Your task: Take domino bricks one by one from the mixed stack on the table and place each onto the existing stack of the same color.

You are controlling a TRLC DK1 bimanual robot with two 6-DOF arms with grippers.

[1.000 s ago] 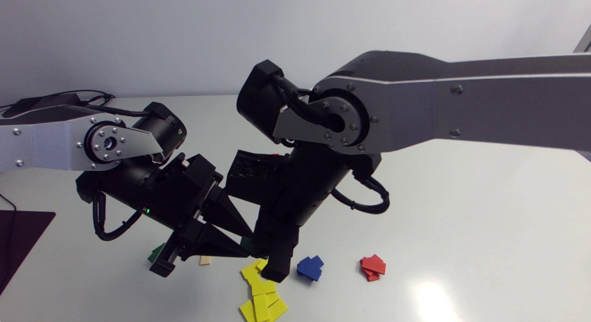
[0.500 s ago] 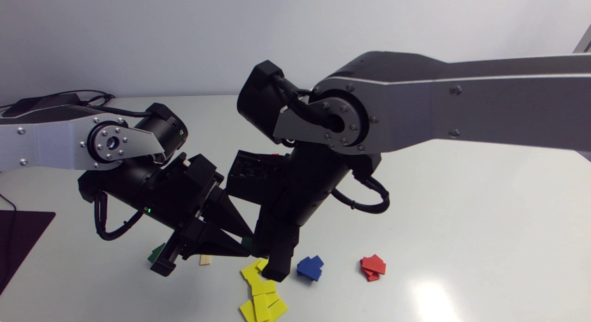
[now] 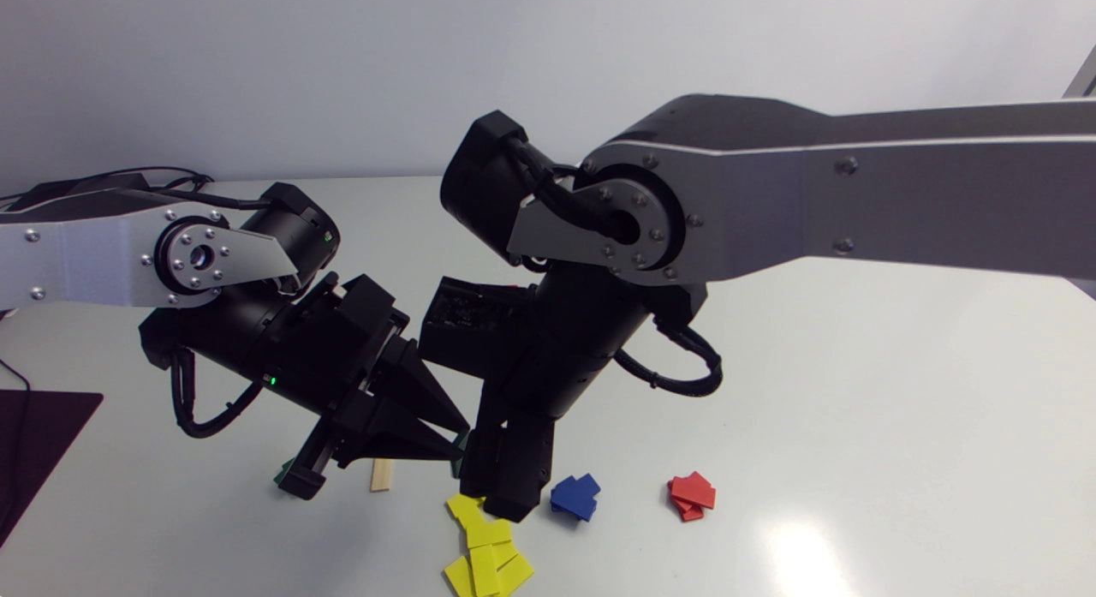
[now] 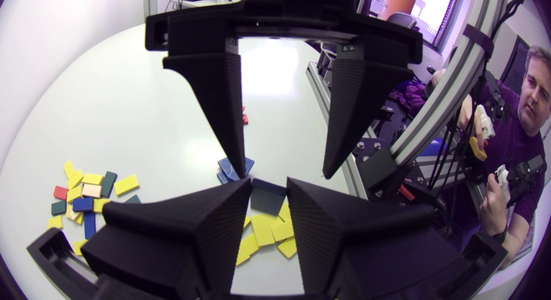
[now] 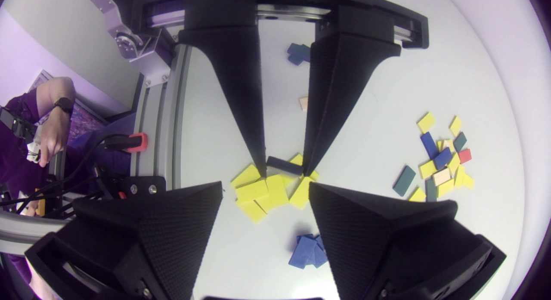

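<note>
White table (image 3: 856, 366): left gripper (image 4: 269, 184) pinches dark brick (image 4: 267, 201), clear only in wrist views; right gripper (image 5: 265, 186) spread.

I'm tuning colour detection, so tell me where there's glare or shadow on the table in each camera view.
Head view: a bright glare patch on the table near the red stack; left wrist view: a washed-out reflection on the table beyond the right end effector; right wrist view: a bright glare patch at the bottom edge, and a soft shadow beside the blue stack.
</note>
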